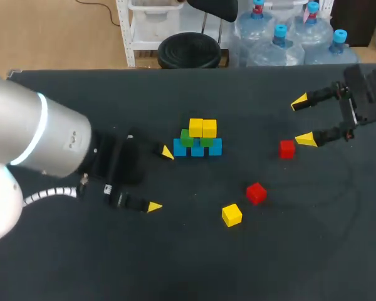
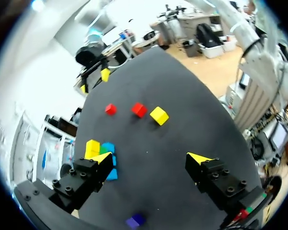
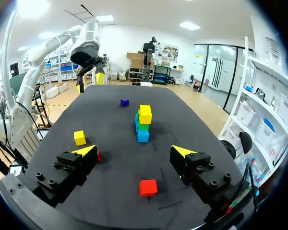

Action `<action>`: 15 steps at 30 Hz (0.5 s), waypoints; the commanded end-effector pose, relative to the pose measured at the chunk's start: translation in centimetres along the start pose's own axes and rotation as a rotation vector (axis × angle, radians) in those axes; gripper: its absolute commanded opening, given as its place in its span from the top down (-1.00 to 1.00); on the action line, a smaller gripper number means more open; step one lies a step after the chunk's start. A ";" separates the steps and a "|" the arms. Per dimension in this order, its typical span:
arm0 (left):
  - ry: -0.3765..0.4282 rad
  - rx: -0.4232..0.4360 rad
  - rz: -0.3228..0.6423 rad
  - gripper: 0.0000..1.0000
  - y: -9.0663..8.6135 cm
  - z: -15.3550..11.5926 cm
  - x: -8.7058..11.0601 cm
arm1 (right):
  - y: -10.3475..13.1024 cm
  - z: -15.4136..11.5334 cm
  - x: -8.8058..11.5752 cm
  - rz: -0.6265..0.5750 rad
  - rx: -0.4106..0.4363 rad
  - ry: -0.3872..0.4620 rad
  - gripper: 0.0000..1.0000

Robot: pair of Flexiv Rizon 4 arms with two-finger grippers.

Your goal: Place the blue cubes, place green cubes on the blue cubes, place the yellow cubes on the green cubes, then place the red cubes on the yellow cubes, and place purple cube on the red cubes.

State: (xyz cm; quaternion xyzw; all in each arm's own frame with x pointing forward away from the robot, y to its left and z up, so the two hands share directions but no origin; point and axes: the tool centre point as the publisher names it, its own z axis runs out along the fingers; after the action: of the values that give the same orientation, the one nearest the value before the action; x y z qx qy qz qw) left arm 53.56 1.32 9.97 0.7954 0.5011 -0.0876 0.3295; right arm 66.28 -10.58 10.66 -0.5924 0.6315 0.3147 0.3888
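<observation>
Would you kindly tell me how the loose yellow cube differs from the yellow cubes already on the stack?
The loose yellow cube lies directly on the table near a red cube; the stacked yellow cubes sit side by side on the green cubes. The loose yellow cube looks turned askew, while the stacked yellow cubes line up with the blue cubes below. Both share the colour and seem alike in size.
</observation>
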 end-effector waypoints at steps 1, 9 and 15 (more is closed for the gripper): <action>-0.127 0.303 0.046 -1.00 0.6 0.1 0.2 | 0.0 0.0 0.0 -0.001 0.001 -0.001 -1.00; -0.191 0.379 0.142 -1.00 0.2 1.5 -0.9 | 0.0 0.0 0.0 -0.001 0.001 -0.001 -1.00; -0.199 0.397 0.195 -1.00 0.1 2.4 -1.6 | 0.0 0.0 0.0 -0.001 0.001 -0.001 -1.00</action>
State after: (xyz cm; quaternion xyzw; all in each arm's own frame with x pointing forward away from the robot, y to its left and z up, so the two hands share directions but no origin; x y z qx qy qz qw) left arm 52.70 -0.80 9.25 0.8657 0.3743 -0.2061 0.2609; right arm 66.29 -10.59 10.66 -0.5923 0.6316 0.3147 0.3888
